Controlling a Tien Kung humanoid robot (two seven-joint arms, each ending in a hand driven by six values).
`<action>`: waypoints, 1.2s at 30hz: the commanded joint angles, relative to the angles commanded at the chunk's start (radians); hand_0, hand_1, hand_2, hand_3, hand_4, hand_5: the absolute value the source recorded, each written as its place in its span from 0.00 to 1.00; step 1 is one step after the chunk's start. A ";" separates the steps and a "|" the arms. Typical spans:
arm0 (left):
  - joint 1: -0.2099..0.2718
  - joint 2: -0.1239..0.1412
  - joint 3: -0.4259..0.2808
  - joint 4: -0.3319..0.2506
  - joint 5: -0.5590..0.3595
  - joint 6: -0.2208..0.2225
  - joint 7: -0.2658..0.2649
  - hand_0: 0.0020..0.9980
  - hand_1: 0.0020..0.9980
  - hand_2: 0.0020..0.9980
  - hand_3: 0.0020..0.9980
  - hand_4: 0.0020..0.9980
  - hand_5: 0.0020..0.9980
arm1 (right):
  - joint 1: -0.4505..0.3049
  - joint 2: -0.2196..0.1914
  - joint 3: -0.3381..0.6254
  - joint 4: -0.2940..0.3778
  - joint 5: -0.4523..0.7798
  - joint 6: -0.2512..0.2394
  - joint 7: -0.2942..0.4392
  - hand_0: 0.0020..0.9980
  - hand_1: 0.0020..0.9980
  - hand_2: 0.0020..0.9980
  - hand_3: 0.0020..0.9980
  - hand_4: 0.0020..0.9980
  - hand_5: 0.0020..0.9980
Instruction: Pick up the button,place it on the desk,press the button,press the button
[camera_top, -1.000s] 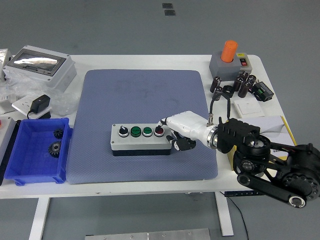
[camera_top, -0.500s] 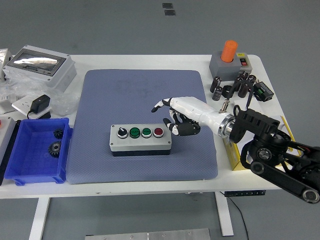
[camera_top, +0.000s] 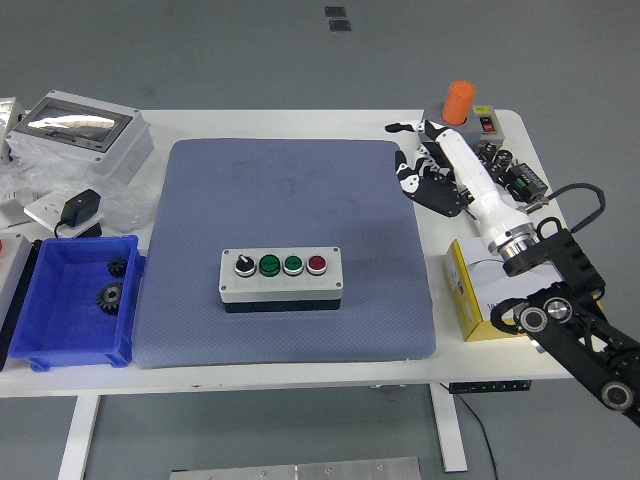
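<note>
The button box (camera_top: 282, 279), a grey housing with a black-and-white selector knob, two green buttons and one red button in a row, sits flat on the blue-grey mat (camera_top: 290, 190) that covers the middle of the white counter (camera_top: 300, 118). The right hand (camera_top: 425, 170) hovers over the mat's far right corner, well apart from the box, its index finger stretched out and the other fingers loosely curled, holding nothing. Just beyond it stands a grey box with an orange cylinder (camera_top: 459, 102). A blue bin (camera_top: 75, 300) holding black gears rests at the counter's left.
</note>
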 joint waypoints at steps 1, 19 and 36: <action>0.000 0.002 0.000 0.001 0.001 0.000 -0.001 0.70 0.67 0.65 0.79 0.57 0.87 | -0.022 0.002 0.023 -0.003 0.022 -0.004 0.018 0.75 0.77 0.81 0.89 0.83 0.50; -0.004 0.024 -0.009 0.007 0.025 -0.008 -0.008 0.70 0.67 0.65 0.79 0.58 0.87 | -0.155 0.049 0.212 -0.038 0.159 -0.005 0.110 0.81 0.81 0.83 0.86 0.79 0.54; 0.006 0.012 0.001 0.007 -0.006 0.005 -0.006 0.70 0.67 0.66 0.79 0.61 0.87 | -0.193 0.072 0.263 -0.063 0.180 -0.003 0.121 0.81 0.81 0.82 0.85 0.78 0.54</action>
